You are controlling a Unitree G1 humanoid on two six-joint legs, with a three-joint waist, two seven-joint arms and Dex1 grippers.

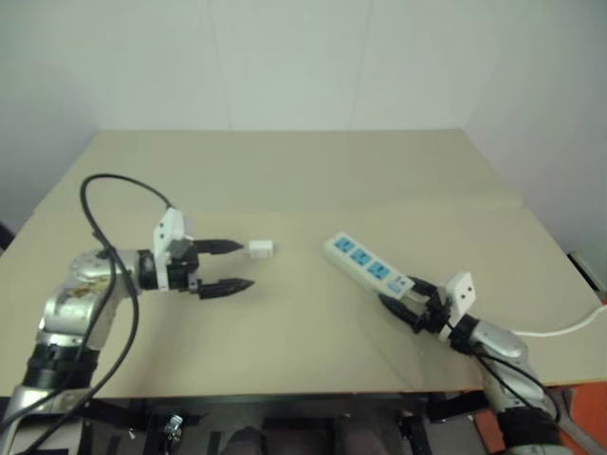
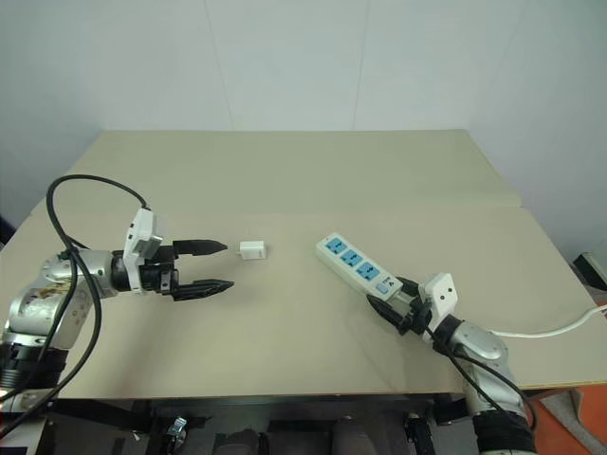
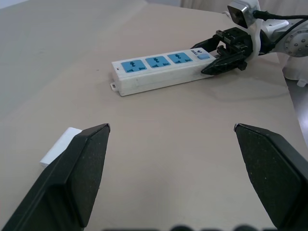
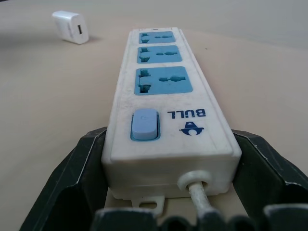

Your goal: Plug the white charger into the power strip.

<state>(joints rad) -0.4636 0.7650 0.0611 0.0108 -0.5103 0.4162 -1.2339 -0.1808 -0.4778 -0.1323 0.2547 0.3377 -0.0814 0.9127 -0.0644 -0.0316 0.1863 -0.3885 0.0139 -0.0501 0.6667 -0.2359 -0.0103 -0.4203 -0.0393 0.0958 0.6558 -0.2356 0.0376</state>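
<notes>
The right gripper (image 4: 171, 192) has its two black fingers set either side of the switch end of the power strip (image 4: 163, 91); in the right wrist view one finger lies close against the strip's side wall and the other sits just beside the opposite wall, so the jaws straddle that end, though whether they actually press on it cannot be told. Between them shows the pale blue rocker switch (image 4: 144, 124), a blue printed logo, and the thin white cord (image 1: 564, 328) leaving the end face and running off toward the table's right edge. The strip lies flat on the beige table (image 1: 285, 171), angled away from the right gripper toward the table's middle, its three blue socket faces turned up and all empty. Further out, well apart from the strip's far end, the white charger (image 1: 261, 249) lies on the table by itself, a small white block on its side. The left gripper (image 1: 230, 266) hangs level over the table on the left, its jaws spread wide with nothing between them; the tip of its farther finger (image 1: 220, 246) reaches to just beside the charger, with a small gap visible in the head views, while the nearer finger sits well to the charger's near side. In the left wrist view the charger shows just outside one finger pad, not between the two. A black cable (image 1: 104, 204) loops up from the left arm
</notes>
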